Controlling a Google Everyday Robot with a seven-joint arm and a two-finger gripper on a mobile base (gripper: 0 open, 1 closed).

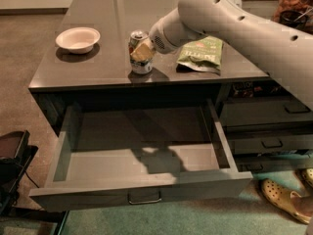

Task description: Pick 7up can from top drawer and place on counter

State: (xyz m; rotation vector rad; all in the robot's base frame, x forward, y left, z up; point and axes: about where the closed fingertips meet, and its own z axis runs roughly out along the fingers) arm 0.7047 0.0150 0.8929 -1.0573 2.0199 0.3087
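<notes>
The 7up can [139, 58], silver with green and red marks, stands upright at the counter's [98, 13] front edge. My gripper [143, 51] reaches in from the right on a long white arm and is opening around the can. One tan fingertip [142, 53] lies across the can's front. The top drawer [142, 192] is pulled wide open below the counter. Its floor is bare, and a metal bar handle [145, 198] sits on its front panel.
A white bowl [78, 38] sits on the counter to the left of the can. A green snack bag [201, 54] lies to its right. Narrower dark drawers [266, 114] are at the right. Yellow shoes [286, 199] lie on the floor, and a black object [12, 165] stands at the lower left.
</notes>
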